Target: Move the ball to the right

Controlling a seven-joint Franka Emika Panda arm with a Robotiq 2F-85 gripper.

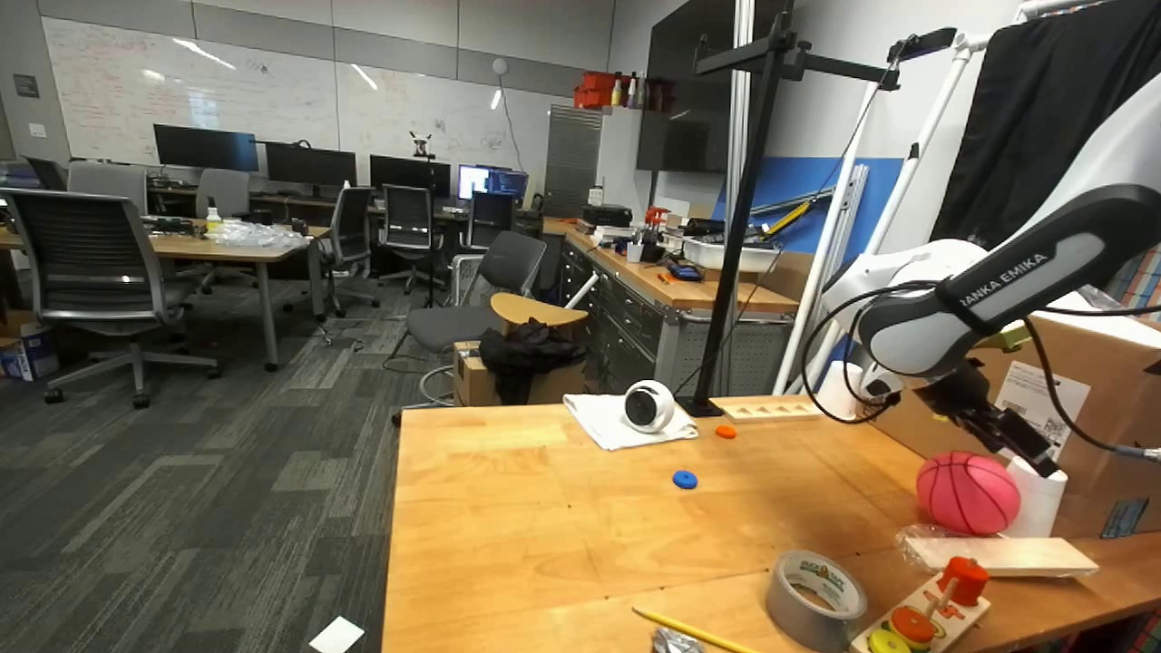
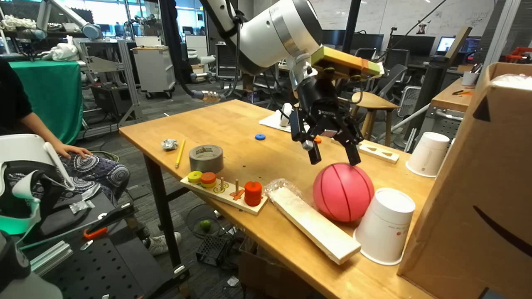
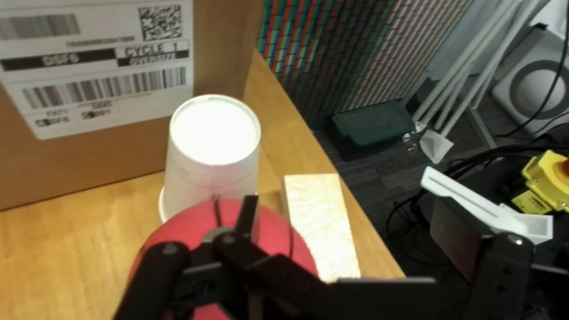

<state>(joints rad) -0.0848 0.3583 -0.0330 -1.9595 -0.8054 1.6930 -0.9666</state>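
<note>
The ball (image 2: 343, 193), pinkish red with dark seams, rests on the wooden table in both exterior views, touching or nearly touching an upturned white cup (image 2: 386, 226). My gripper (image 2: 333, 158) hangs just above the ball's top, its two fingers spread apart with nothing held. In the wrist view, the ball (image 3: 186, 222) lies low and left, partly hidden behind a finger of the gripper (image 3: 353, 222); the other finger is far to the right, over the floor past the table edge. Whether a fingertip touches the ball, I cannot tell.
A pale wooden block (image 2: 311, 224) lies beside the ball near the table edge. The cardboard box (image 2: 469, 187) stands behind the cup. Farther along are a stacking toy (image 2: 224, 193), a grey tape roll (image 2: 205, 160), a pencil (image 2: 180, 153) and another white cup (image 2: 428, 153).
</note>
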